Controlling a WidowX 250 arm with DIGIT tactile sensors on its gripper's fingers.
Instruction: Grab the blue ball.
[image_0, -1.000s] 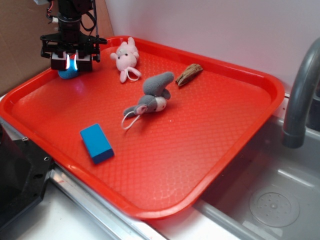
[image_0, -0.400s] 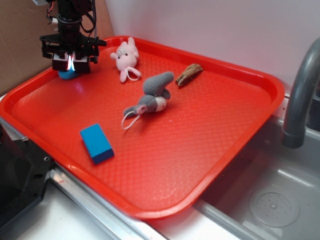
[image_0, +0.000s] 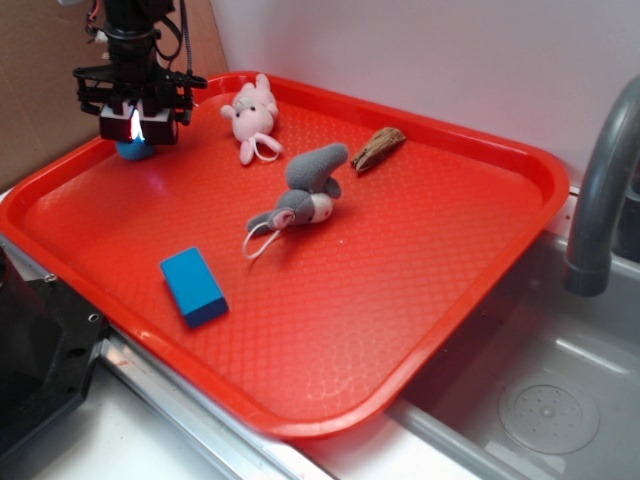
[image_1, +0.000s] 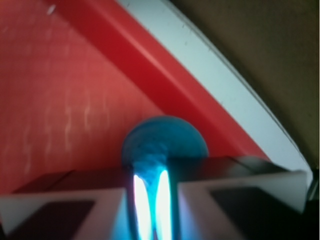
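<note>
The blue ball (image_0: 133, 151) is a small teal round thing at the back left corner of the red tray (image_0: 420, 300). My gripper (image_0: 136, 126) stands right over it, shut on the blue ball, so only the ball's lower part shows under the fingers. In the wrist view the blue ball (image_1: 165, 137) bulges out beyond my gripper (image_1: 150, 200), pinched narrow between the two glowing pads. The tray's raised rim (image_1: 165, 75) runs just behind it.
On the tray lie a pink plush toy (image_0: 251, 114), a grey plush toy (image_0: 305, 190), a brown piece (image_0: 378, 148) and a blue rectangular block (image_0: 193, 286). A grey faucet (image_0: 600, 190) and a sink (image_0: 545, 405) are to the right. A white wall stands behind.
The fingers have drawn together on the blue ball, and the gripper has shifted slightly left and up with it.
</note>
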